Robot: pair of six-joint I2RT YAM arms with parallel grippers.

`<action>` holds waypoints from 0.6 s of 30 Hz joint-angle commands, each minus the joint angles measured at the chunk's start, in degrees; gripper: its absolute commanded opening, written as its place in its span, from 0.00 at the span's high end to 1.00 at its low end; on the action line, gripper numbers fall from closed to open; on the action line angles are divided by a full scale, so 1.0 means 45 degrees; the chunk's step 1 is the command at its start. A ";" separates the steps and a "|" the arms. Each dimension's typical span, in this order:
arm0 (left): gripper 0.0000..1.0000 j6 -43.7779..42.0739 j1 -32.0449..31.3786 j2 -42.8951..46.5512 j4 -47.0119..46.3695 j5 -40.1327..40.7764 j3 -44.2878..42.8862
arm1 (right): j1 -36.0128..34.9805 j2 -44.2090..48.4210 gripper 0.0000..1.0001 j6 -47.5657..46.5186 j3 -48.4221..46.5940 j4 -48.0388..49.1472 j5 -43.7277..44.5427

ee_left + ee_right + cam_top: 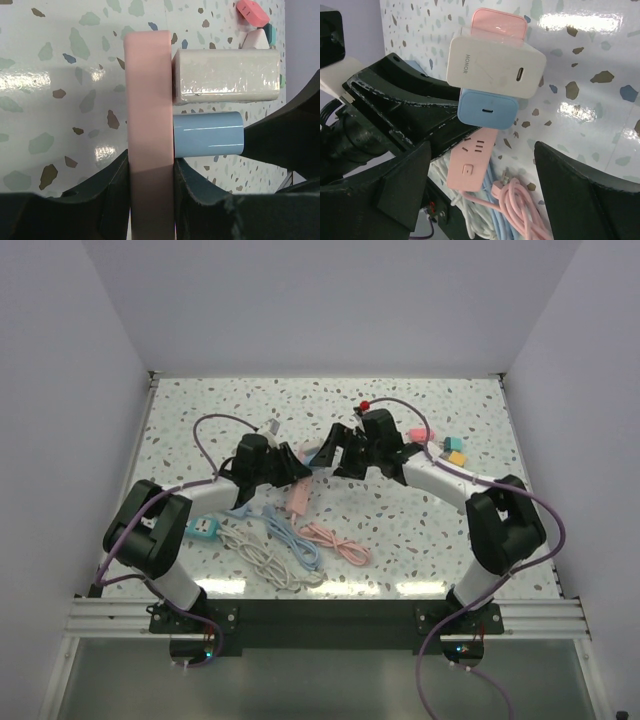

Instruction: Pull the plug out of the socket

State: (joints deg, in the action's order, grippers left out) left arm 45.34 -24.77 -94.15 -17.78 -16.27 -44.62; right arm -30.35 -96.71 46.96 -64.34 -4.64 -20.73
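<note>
The socket is a pink power strip (150, 100), lifted off the table with my left gripper (151, 170) shut on its face and back. Two plugs sit side by side in its face: a white charger plug (225, 75) and a light blue one (207, 134). In the right wrist view the white plug (492, 62) and the blue plug (487, 107) face the camera, with the strip (472, 157) running down below them. My right gripper (480, 160) is open, its fingers wide apart in front of the plugs and touching neither. From above, both grippers meet at the strip (298, 495).
A coiled pink cord (335, 542), a blue cable (295, 540) and a white cable (260, 560) lie on the table near the front. A teal adapter (203, 530) sits at the left. Small coloured adapters (450, 448) lie at the back right.
</note>
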 commanded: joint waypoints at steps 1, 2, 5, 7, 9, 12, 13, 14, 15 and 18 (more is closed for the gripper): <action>1.00 0.0022 -0.0178 0.0707 -0.0775 -0.0095 -0.0709 | -0.0365 -0.0111 0.13 0.0697 -0.0078 0.0973 0.1167; 1.00 0.0080 -0.0197 0.0668 -0.0795 -0.0114 -0.0729 | -0.0423 -0.0285 0.14 0.0717 -0.0291 0.0819 0.1382; 1.00 0.0158 -0.0276 0.0668 -0.0873 -0.0114 -0.0729 | -0.0794 -0.0559 0.20 0.0678 -0.0507 0.0642 0.2416; 1.00 0.0197 -0.0354 0.0707 -0.0873 -0.0095 -0.0709 | -0.0892 -0.0677 0.25 0.0639 -0.0546 0.0564 0.3312; 1.00 0.0236 -0.0373 0.0824 -0.0892 -0.0017 -0.0690 | -0.0951 -0.0872 0.28 0.0716 -0.0625 0.0544 0.3707; 1.00 0.0236 -0.0412 0.0864 -0.0834 0.0100 -0.0651 | -0.0951 -0.0776 0.29 0.0951 -0.0197 0.1438 0.4236; 1.00 0.0256 -0.0412 0.0883 -0.0815 0.0120 -0.0631 | -0.0951 -0.0775 0.29 0.1087 -0.0157 0.1616 0.4255; 1.00 0.0275 -0.0432 0.0883 -0.0795 0.0159 -0.0631 | -0.0971 -0.0814 0.30 0.1146 -0.0176 0.1637 0.4371; 1.00 0.0295 -0.0451 0.0864 -0.0795 0.0178 -0.0612 | -0.0990 -0.0776 0.30 0.1243 -0.0137 0.1754 0.4411; 1.00 0.0353 -0.0471 0.0785 -0.0795 0.0257 -0.0553 | -0.0971 -0.0639 0.30 0.1712 0.0273 0.2651 0.4275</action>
State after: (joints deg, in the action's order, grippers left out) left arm 45.93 -26.02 -93.47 -17.67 -14.68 -44.82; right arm -35.11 -100.36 51.92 -64.05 1.17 -5.06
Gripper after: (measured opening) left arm 0.379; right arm 0.703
